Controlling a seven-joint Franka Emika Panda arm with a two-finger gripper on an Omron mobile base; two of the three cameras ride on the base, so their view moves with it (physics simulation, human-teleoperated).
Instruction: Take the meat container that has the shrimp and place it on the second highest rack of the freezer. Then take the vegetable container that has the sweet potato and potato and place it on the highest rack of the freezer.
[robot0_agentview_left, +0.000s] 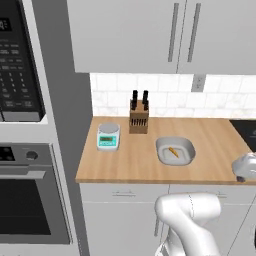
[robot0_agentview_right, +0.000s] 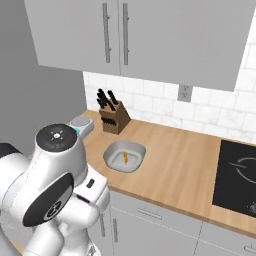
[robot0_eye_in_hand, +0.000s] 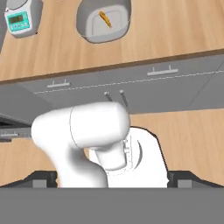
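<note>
At the bottom of the hand view, the gripper (robot0_eye_in_hand: 112, 181) had its two dark fingertips (robot0_eye_in_hand: 43, 178) spread wide apart, pinching nothing. Beyond them lay the wooden counter (robot0_eye_in_hand: 166, 30).

On it sat one meat container (robot0_eye_in_hand: 94, 29), a wide, shallow, rounded-square grey tray, a little way back from the front edge. Inside lay one shrimp (robot0_eye_in_hand: 104, 18), a thin orange curl far smaller than the tray, near the tray's middle. Nothing else was in the tray.

One small kitchen scale (robot0_eye_in_hand: 19, 18) with a teal face stood on the counter, well apart from the tray. Farther back, against the tiled wall, one knife block (robot0_agentview_left: 138, 120) stood with several dark handles showing in the left base view. One black cooktop (robot0_agentview_right: 240, 175) lay flush in the counter at the other end. One wall oven (robot0_agentview_left: 25, 200) stood beside the counter, past the scale.
</note>
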